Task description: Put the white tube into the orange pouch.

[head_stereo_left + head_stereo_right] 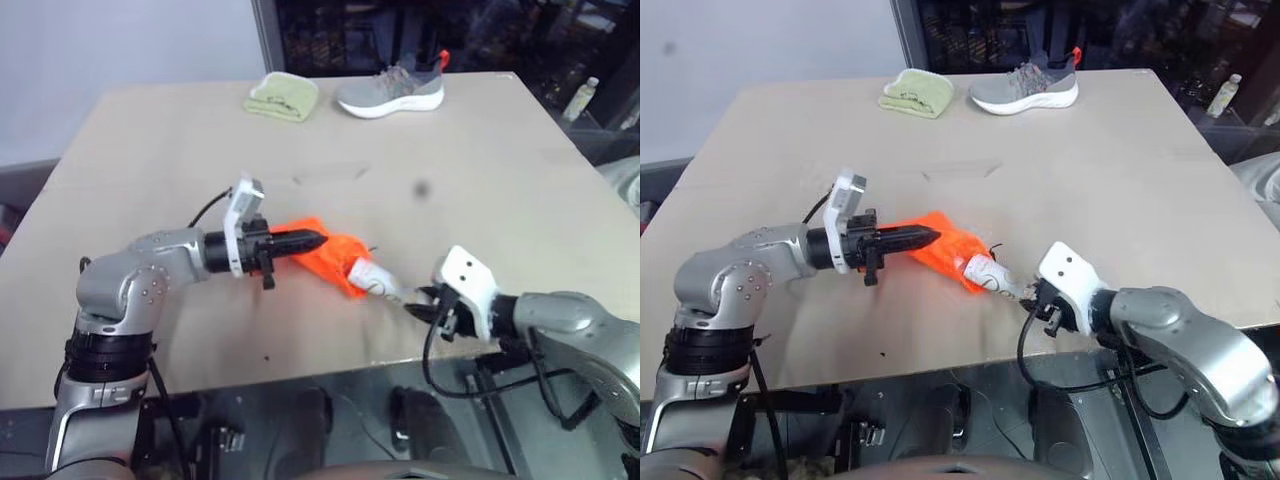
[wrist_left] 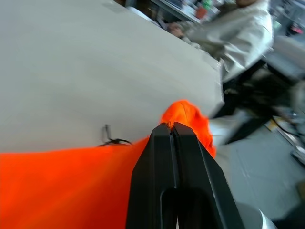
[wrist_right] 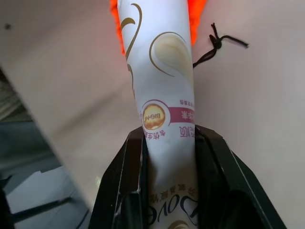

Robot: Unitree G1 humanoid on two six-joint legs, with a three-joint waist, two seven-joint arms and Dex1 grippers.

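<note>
Head views: orange pouch (image 1: pixel 328 257) lies on the tan table (image 1: pixel 480 170), near the table's front edge, well in front of the shoe. Left gripper (image 1: pixel 312 239) is pinched tight on the pouch's upper fabric, pointing level across toward the right arm. White tube (image 1: pixel 374 278) pokes out of the pouch's near-right end, its far end at or in the pouch mouth; how deep, cannot tell. Right gripper (image 1: pixel 418 300) clamps the tube's free end, just off the pouch toward the front edge. Grey shoe (image 1: pixel 394 90) and folded green cloth (image 1: pixel 281 97) sit side by side at the table's far edge, well apart from the pouch. Pale bottle (image 1: pixel 581 98) stands beyond the table, off its far right corner.

Left wrist view: black fingers (image 2: pixel 157 167) pressed together, orange pouch fabric (image 2: pixel 57 186) caught at their tips and bunched beyond. Black cord (image 2: pixel 112 140) lies on the table beside the pouch. A person in a light jacket (image 2: pixel 238 38) sits past the table edge.

Right wrist view: both fingers (image 3: pixel 128 181) hug the white tube (image 3: pixel 162 86), jaws narrow around it. The tube runs straight away to the orange pouch (image 3: pixel 198 12). Knotted black cord (image 3: pixel 214 45) lies on the table just beside the tube.
</note>
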